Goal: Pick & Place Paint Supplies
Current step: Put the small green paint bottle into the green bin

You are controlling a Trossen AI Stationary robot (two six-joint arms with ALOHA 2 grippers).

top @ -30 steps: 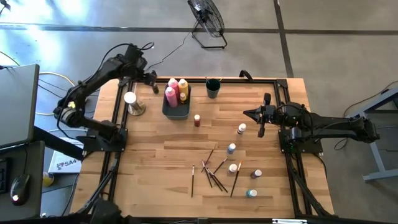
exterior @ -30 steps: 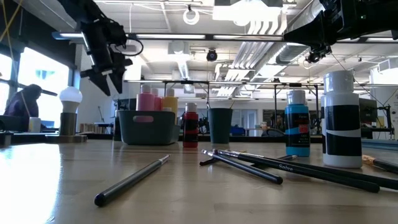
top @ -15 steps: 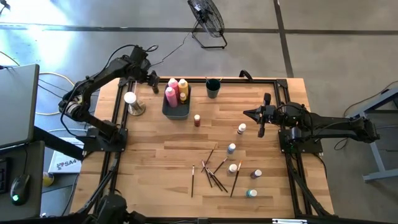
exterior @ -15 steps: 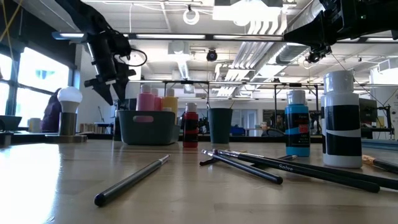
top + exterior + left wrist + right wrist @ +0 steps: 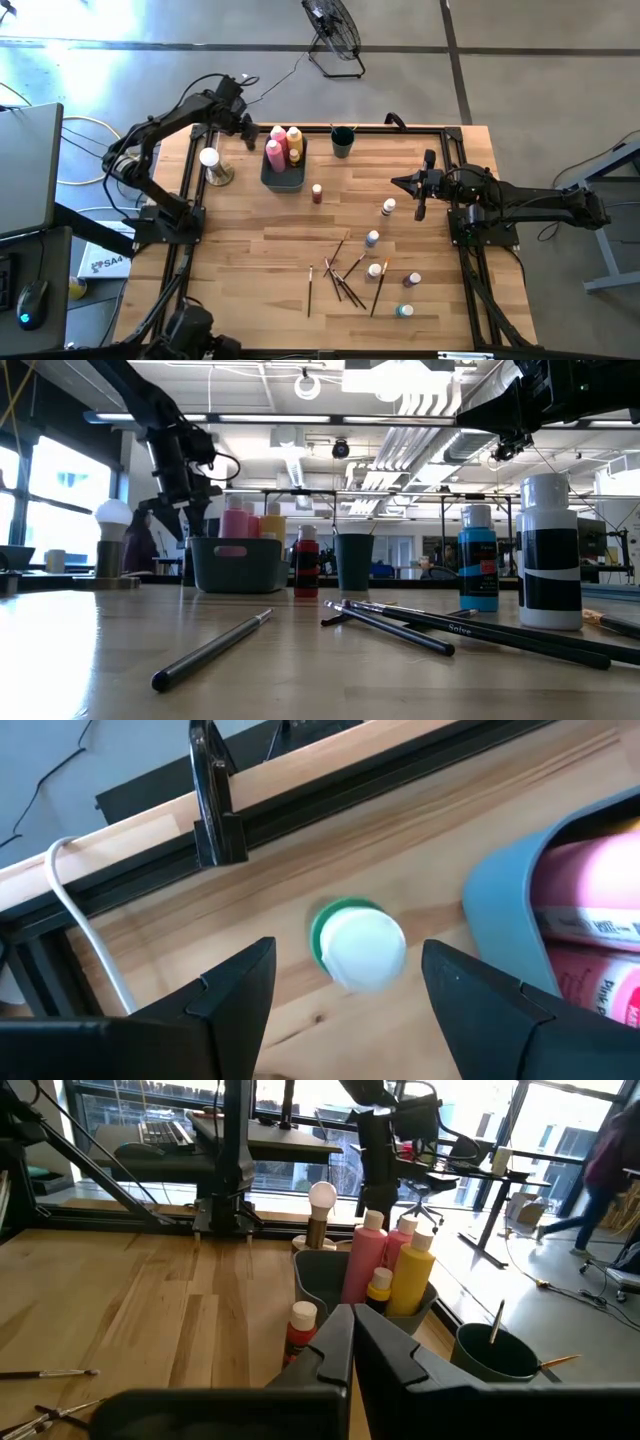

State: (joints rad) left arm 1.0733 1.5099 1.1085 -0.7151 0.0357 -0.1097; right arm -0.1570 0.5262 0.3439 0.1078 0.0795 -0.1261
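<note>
A small green paint bottle with a white cap (image 5: 358, 948) stands on the table near the far left corner, beside the grey bin (image 5: 505, 890). My left gripper (image 5: 347, 955) hangs open above the bottle, one finger on either side of it, touching nothing; in the high view this gripper (image 5: 246, 131) covers the bottle. The bin (image 5: 283, 168) holds tall pink (image 5: 275, 152) and yellow (image 5: 295, 140) squeeze bottles. My right gripper (image 5: 420, 186) is shut and hovers over the table's right part, holding nothing.
A red bottle (image 5: 317, 193) stands near the bin and a dark cup (image 5: 342, 142) behind it. Several small bottles (image 5: 372, 238) and paintbrushes (image 5: 345, 275) lie at the near right. A white knob on a tan base (image 5: 212, 165) stands left of the bin, and black rails (image 5: 215, 810) edge the table.
My left gripper has come down toward the table beside the grey bin, shifting a little toward the bin. It has stayed open.
</note>
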